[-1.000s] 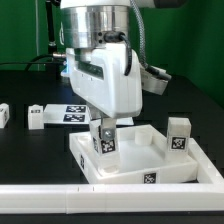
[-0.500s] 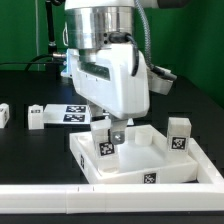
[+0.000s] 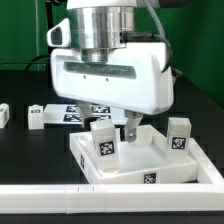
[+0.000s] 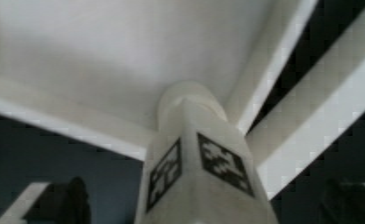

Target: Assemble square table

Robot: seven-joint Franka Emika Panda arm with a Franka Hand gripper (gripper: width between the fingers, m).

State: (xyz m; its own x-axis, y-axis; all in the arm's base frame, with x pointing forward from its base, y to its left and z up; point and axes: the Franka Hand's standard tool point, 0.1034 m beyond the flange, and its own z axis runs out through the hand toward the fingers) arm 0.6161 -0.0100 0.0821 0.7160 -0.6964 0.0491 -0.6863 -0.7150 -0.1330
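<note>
The square table top (image 3: 150, 168) is a white rimmed slab lying at the front of the exterior view. One white tagged leg (image 3: 103, 142) leans in its near-left corner socket. My gripper (image 3: 110, 127) hangs right over that leg, open, with one finger (image 3: 129, 128) clear of the leg's side. In the wrist view the same leg (image 4: 200, 160) rises between my fingers, with the slab (image 4: 108, 50) beyond it. My gripper (image 4: 205, 208) holds nothing. A second leg (image 3: 178, 135) stands by the slab's right edge. Two more legs (image 3: 37, 117) (image 3: 3, 113) lie at the exterior view's left.
The marker board (image 3: 72, 112) lies flat behind the slab, partly hidden by my arm. A long white bar fence (image 3: 100, 200) runs along the table's front edge. A green wall stands behind.
My jaws have opened and let go of the leg, which leans in the corner socket. The wrist has turned, so the gripper body now faces the camera broadside.
</note>
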